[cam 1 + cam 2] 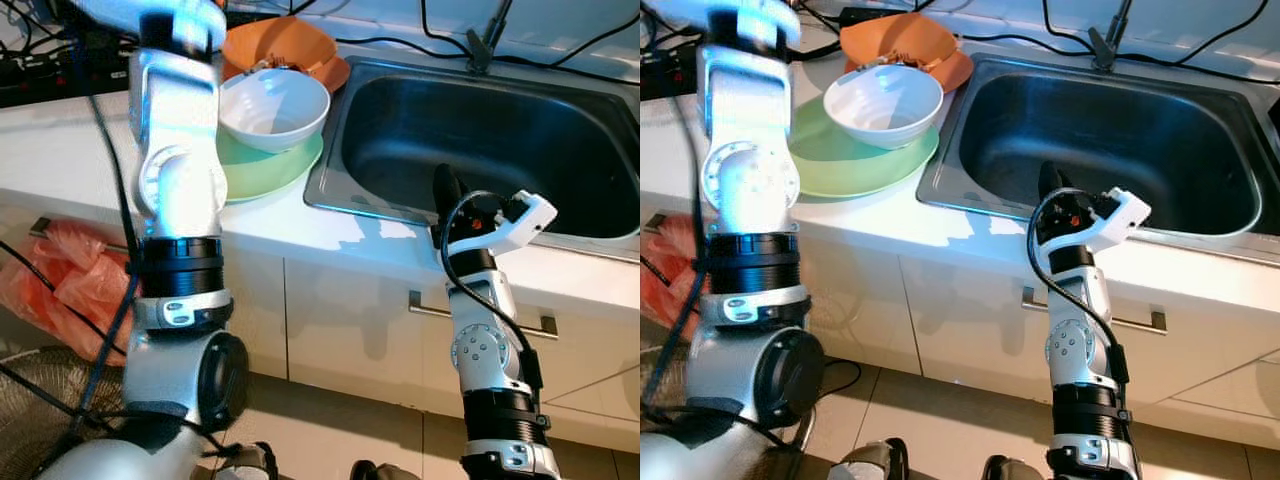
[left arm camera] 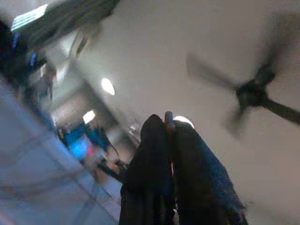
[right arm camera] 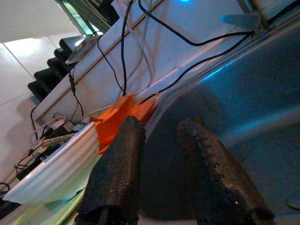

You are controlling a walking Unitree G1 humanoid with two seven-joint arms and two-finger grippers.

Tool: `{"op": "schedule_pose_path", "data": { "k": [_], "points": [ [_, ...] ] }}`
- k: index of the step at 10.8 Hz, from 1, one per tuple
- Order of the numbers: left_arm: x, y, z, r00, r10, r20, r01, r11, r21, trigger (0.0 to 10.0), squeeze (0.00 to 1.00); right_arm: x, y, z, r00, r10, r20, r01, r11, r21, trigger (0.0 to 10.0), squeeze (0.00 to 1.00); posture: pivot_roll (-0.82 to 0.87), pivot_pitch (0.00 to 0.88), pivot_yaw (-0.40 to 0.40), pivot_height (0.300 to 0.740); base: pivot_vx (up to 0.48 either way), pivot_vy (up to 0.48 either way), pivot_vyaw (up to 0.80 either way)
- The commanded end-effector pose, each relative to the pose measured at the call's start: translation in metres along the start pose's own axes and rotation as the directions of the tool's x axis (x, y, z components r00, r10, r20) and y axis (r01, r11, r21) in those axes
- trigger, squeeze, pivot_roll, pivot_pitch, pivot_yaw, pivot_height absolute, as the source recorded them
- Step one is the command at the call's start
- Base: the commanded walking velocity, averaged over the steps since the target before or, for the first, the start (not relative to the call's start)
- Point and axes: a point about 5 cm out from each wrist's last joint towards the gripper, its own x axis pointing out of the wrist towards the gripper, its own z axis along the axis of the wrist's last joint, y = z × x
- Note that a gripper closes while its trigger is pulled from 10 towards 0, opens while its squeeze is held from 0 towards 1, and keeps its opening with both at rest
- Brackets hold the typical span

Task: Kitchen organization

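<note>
Right gripper (image 3: 164,164): I hold it part open, empty, centre frame at sink (image 1: 590,115) rim, ready | left gripper (image 2: 168,140): closed on something thin, pointing at ceiling | white bowl (image 1: 272,108): upper left, stacked on green plate (image 1: 262,170).

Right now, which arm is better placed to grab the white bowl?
Probably right. The right gripper is low at the sink front edge, fingers open, with the white bowl off to the left. The left gripper is shut, pointing at the ceiling.
</note>
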Motion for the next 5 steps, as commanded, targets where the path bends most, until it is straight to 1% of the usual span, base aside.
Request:
{"op": "schedule_pose_path", "data": {
  "k": [1, 2, 3, 5],
  "points": [
    [-0.009, 0.014, -0.007, 0.999, 0.036, -0.026, -0.039, 0.992, -0.124, 10.0, 0.00, -0.007, -0.007, -0.008, 0.999, -0.038, -0.036, 0.038, 0.999, 0.005, 10.0, 0.00, 0.09, 0.129, -0.012, 0.740, 0.000, 0.000, 0.00],
    [-0.020, 0.027, -0.015, 0.995, 0.077, -0.056, -0.086, 0.982, -0.166, 10.0, 0.00, -0.006, -0.005, -0.007, 0.999, -0.032, -0.032, 0.032, 0.999, 0.011, 10.0, 0.00, 0.09, 0.131, -0.011, 0.740, 0.000, 0.000, 0.00],
    [-0.035, 0.044, -0.024, 0.985, 0.148, -0.082, -0.161, 0.969, -0.185, 10.0, 0.00, -0.005, -0.002, -0.006, 0.999, -0.028, -0.025, 0.028, 0.999, 0.019, 10.0, 0.00, 0.08, 0.134, -0.010, 0.740, 0.000, 0.000, 0.00],
    [-0.041, 0.047, -0.027, 0.984, 0.152, -0.095, -0.168, 0.967, -0.193, 10.0, 0.00, -0.003, 0.000, -0.005, 1.000, -0.024, -0.018, 0.025, 0.999, 0.031, 10.0, 0.00, 0.08, 0.135, -0.008, 0.740, 0.000, 0.000, 0.00]
  ]
}}
